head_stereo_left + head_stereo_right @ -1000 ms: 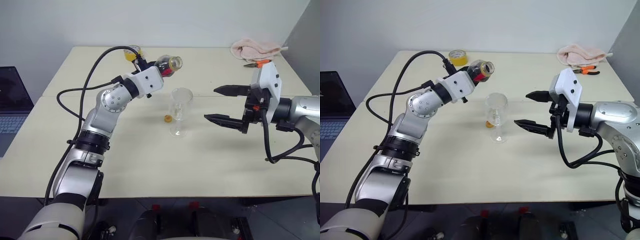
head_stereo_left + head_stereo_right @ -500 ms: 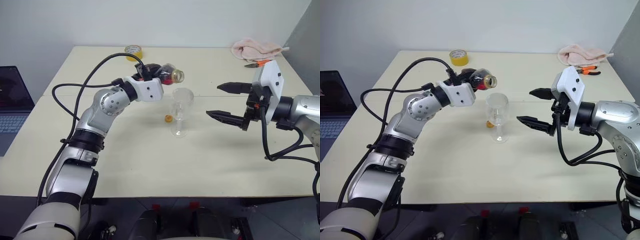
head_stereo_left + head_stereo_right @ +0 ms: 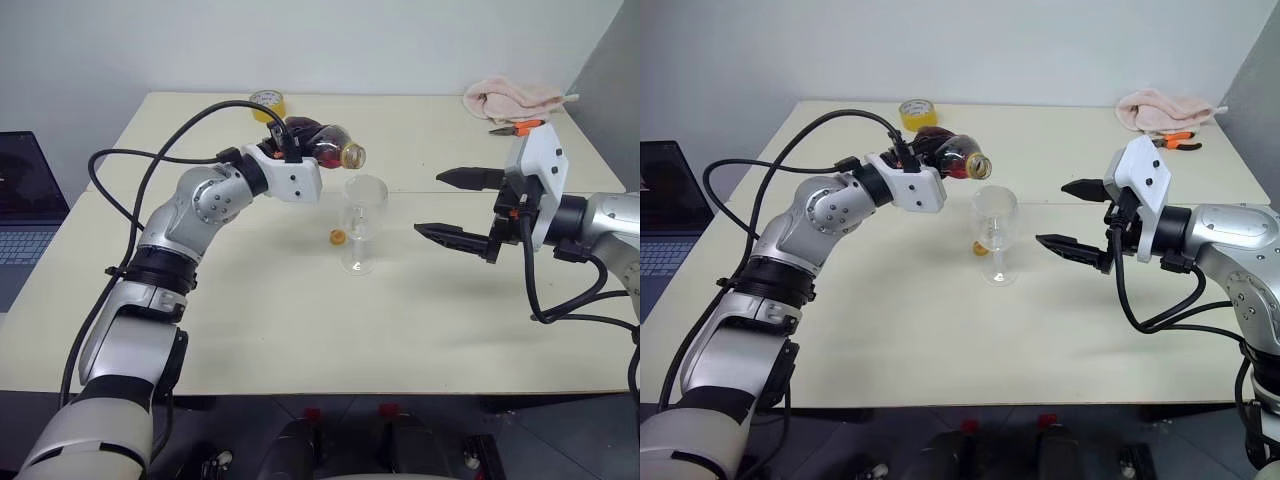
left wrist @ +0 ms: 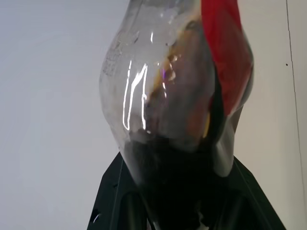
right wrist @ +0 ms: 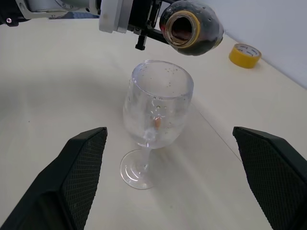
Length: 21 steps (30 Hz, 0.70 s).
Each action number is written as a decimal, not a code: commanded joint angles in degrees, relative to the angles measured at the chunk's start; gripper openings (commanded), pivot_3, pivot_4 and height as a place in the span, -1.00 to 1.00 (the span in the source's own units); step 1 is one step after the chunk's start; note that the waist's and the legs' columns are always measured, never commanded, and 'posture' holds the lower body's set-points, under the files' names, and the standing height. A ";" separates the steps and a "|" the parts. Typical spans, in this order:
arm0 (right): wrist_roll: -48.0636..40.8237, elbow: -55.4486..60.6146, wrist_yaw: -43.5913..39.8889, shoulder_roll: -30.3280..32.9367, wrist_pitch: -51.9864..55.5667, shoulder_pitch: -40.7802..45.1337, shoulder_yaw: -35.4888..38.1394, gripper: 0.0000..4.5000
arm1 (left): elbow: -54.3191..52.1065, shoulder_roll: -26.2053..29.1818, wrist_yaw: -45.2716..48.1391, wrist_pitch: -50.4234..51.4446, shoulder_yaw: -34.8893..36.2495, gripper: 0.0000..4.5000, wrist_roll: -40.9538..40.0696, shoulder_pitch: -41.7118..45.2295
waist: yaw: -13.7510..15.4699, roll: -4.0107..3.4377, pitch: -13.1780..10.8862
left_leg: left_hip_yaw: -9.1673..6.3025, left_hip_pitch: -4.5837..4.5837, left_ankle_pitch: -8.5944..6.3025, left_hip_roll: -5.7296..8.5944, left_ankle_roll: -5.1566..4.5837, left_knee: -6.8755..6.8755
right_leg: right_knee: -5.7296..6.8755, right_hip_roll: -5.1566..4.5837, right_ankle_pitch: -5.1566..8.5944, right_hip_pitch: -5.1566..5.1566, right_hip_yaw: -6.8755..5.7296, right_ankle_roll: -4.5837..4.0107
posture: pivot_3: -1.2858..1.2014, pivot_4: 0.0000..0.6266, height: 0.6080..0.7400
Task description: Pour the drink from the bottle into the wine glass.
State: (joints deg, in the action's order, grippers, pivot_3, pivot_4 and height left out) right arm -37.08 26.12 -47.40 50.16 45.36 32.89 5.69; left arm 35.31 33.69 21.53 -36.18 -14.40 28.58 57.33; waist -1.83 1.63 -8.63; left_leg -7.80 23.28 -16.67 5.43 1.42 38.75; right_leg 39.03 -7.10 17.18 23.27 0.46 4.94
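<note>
Pale cream tabletop [image 3: 250,320] against a plain white wall, with a laptop [image 3: 22,215] off the robot's left edge. Left gripper [image 3: 292,152] is clamped narrowly on the bottle [image 3: 325,146], cap off, held nearly level above the table with its open mouth pointing toward, and just short of, the rim of the wine glass [image 3: 361,225]. The drink [image 4: 177,143], dark brown, pools along the lower side of the bottle. Wine glass stands upright near mid-table and appears empty apart from droplets on its bowl; a small yellow cap [image 3: 337,237] lies just beside its foot. Right gripper [image 3: 462,205] hovers to the glass's right, jaws spread wide, holding nothing. Far edge: yellow tape roll [image 3: 267,101], pink cloth [image 3: 512,99], orange-handled pliers [image 3: 516,126]. Handling, as judged: the bottle is light, thin-walled and yielding, best held around its body; the glass is rigid, fragile and top-heavy, best steadied at stem or lower bowl.
</note>
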 commanded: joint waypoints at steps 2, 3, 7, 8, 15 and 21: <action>0.36 0.99 0.31 0.99 -1.26 0.44 2.41 1.00 | -0.92 1.10 -1.65 -2.27 0.31 -0.49 0.44 2.40 | -0.01 0.00 0.00 | 0.00 0.00 0.00 0.00 0.00 0.01 | 0.00 0.00 0.00 0.00 0.00 0.00 | 0.03 -0.52 1.00; 0.47 0.94 0.31 1.01 -1.34 0.40 2.35 1.00 | -0.81 1.30 -1.66 -2.65 0.22 -0.49 0.74 2.46 | 0.00 0.00 0.00 | 0.00 0.01 0.00 0.00 0.00 0.01 | 0.00 0.00 0.00 0.00 -0.01 0.00 | 0.03 -0.52 1.00; 0.82 0.95 0.44 1.06 -1.49 0.22 2.22 1.00 | -0.40 1.75 -1.52 -3.57 0.14 -0.49 1.02 2.45 | -0.01 0.00 0.00 | -0.01 0.02 0.00 0.00 0.00 0.01 | 0.00 0.00 0.00 0.00 -0.01 0.00 | 0.03 -0.52 1.00; 0.88 1.00 0.50 1.08 -1.49 0.12 2.22 1.00 | -0.32 1.84 -1.51 -3.67 0.10 -0.49 1.13 2.45 | -0.01 0.00 0.00 | -0.01 0.02 0.00 0.00 0.00 0.01 | 0.00 0.00 0.00 0.00 -0.01 0.00 | 0.03 -0.52 1.00; 1.21 1.12 0.60 1.24 -1.50 0.06 2.16 1.00 | 0.58 2.38 -2.57 -4.41 -0.59 -0.49 2.93 3.37 | -0.02 0.00 0.00 | -0.03 0.04 0.00 0.01 -0.01 0.01 | 0.00 0.00 0.00 0.01 -0.03 0.00 | 0.03 -0.52 1.00; 1.24 1.20 0.74 1.08 -1.49 0.07 2.14 1.00 | 2.09 2.79 -4.49 -4.84 -1.49 -0.49 5.39 4.74 | -0.02 0.00 0.00 | -0.03 0.06 0.00 0.00 -0.01 0.02 | 0.01 0.00 0.00 0.01 -0.05 0.00 | 0.03 -0.52 1.00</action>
State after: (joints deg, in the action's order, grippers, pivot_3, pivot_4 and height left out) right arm -36.09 26.13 -47.16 50.54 45.02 32.54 5.69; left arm 38.15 35.51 18.97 -40.44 -16.32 33.81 59.71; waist -1.85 1.64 -8.63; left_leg -7.84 23.34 -16.68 5.44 1.42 38.77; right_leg 39.05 -7.10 17.18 23.28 0.40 4.94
